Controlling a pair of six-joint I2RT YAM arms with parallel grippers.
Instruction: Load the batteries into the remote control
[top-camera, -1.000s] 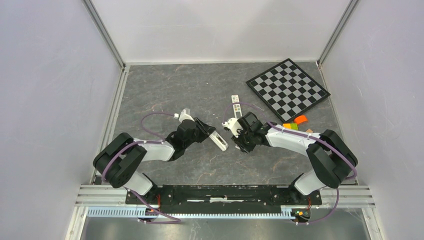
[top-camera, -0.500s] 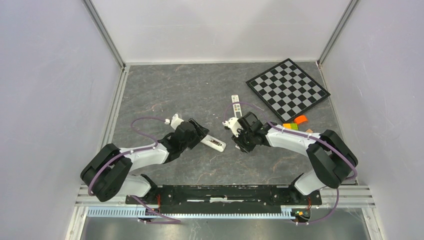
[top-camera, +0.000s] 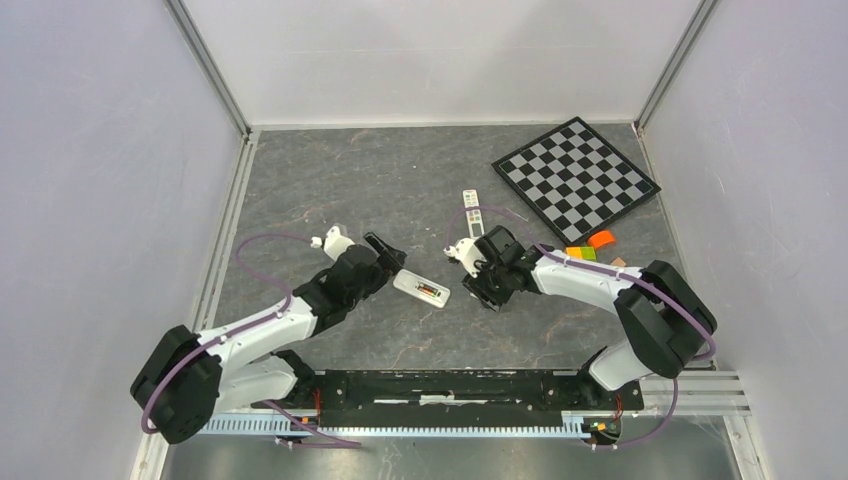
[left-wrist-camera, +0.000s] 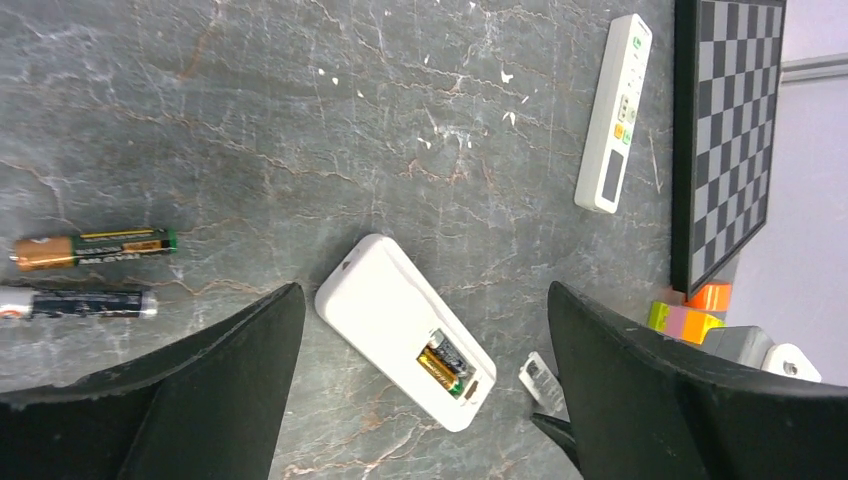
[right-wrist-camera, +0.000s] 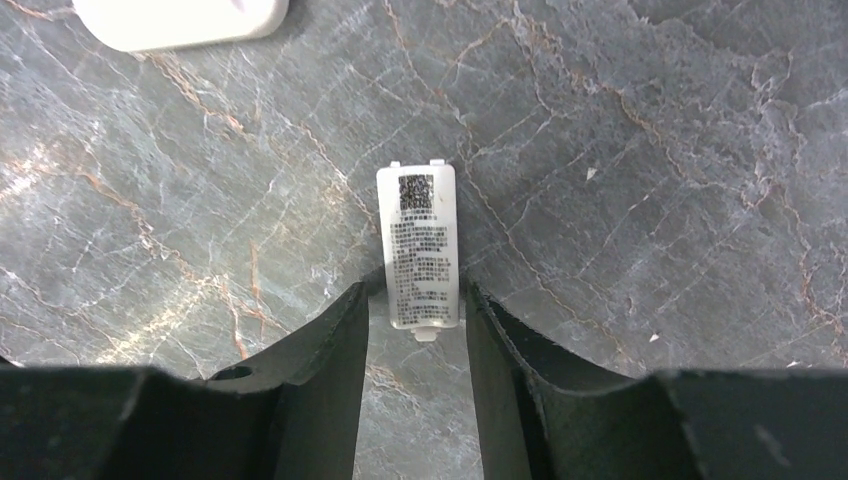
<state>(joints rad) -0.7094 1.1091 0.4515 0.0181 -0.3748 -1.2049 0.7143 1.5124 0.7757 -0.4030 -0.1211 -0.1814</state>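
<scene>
Remote control (left-wrist-camera: 385, 312): bay open, cell apparently seated, two batteries (left-wrist-camera: 95, 247) loose; left gripper (left-wrist-camera: 425, 295) released, right gripper (right-wrist-camera: 415, 293) closing on battery cover (right-wrist-camera: 417, 232).

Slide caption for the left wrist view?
Open left gripper hovers over white rectangular remote, batteries in its open bay; two loose dark cylindrical batteries lie nearby.

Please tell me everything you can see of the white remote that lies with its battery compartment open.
The remote is a white, rounded slab, plastic by its look, lying flat and back up, diagonally on the grey marbled table. Near one end its compartment is uncovered, with gold and dark cells inside; how many I cannot tell. Only the table touches it. The open left hand hangs over it without touching.
</scene>
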